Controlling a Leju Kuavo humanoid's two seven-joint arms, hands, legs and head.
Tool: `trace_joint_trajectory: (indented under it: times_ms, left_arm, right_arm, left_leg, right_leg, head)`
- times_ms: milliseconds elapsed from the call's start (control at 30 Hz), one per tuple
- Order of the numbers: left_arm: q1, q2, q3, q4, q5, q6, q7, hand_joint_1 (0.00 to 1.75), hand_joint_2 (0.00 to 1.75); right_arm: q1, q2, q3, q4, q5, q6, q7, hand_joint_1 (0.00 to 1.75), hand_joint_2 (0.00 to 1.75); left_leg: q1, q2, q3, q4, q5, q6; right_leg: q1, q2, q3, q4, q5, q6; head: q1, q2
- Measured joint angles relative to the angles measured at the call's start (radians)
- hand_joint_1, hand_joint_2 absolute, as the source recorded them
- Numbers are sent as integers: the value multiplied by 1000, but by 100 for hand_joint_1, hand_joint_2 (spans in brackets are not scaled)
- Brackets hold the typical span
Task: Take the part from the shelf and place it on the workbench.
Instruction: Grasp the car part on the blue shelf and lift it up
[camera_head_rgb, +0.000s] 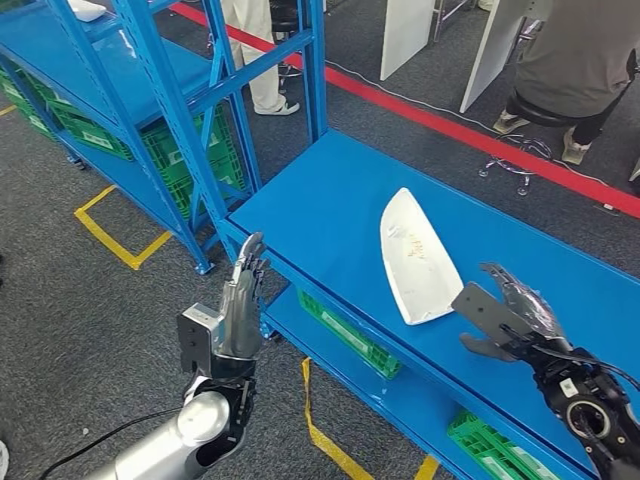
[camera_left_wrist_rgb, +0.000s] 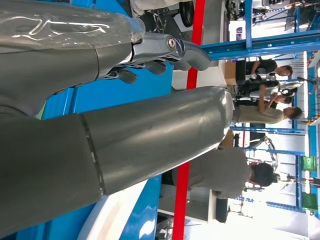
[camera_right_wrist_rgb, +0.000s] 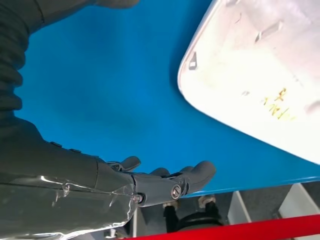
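A white, leaf-shaped plastic part (camera_head_rgb: 413, 258) lies flat on the blue shelf board (camera_head_rgb: 332, 205), with yellow scribbles on it. My right hand (camera_head_rgb: 507, 310) hovers over the board just right of the part's near end, fingers spread and holding nothing. In the right wrist view the part (camera_right_wrist_rgb: 260, 70) lies beyond my fingers (camera_right_wrist_rgb: 170, 182), apart from them. My left hand (camera_head_rgb: 241, 300) is raised in front of the shelf's left corner, fingers straight and upright, empty. The left wrist view has its thumb (camera_left_wrist_rgb: 151, 135) and fingers (camera_left_wrist_rgb: 166, 50) apart.
A second blue rack (camera_head_rgb: 113, 90) stands at the left with green crates (camera_head_rgb: 192, 150) beneath. More green crates (camera_head_rgb: 347, 335) sit on the lower board. Yellow tape (camera_head_rgb: 121, 240) and a red line (camera_head_rgb: 468, 130) mark the floor. People stand and sit behind the shelf (camera_head_rgb: 573, 70).
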Motion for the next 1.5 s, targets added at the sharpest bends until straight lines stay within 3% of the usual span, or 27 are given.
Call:
trace_joint_trajectory:
  times_ms: [933, 1200, 1500]
  left_arm:
    - [-19, -1, 0, 0, 21, -1, -6, 0, 0]
    - [-26, 0, 0, 0, 47, -11, -29, 0, 0]
    - [-29, 0, 0, 0, 52, -22, -42, 0, 0]
  right_arm:
    - [-102, 23, 163, 197, -74, 76, -115, 0, 175]
    - [-160, 35, 191, 302, 10, 62, -210, 0, 175]
    - [-221, 53, 210, 374, 106, 30, -230, 0, 175]
  left_leg:
    - [0, 0, 0, 0, 0, 0]
    - [0, 0, 0, 0, 0, 0]
    - [0, 0, 0, 0, 0, 0]
  right_leg:
    - [0, 0, 0, 0, 0, 0]
    - [0, 0, 0, 0, 0, 0]
    - [0, 0, 0, 0, 0, 0]
  head:
    - [0, 0]
    - [0, 0]
    - [0, 0]
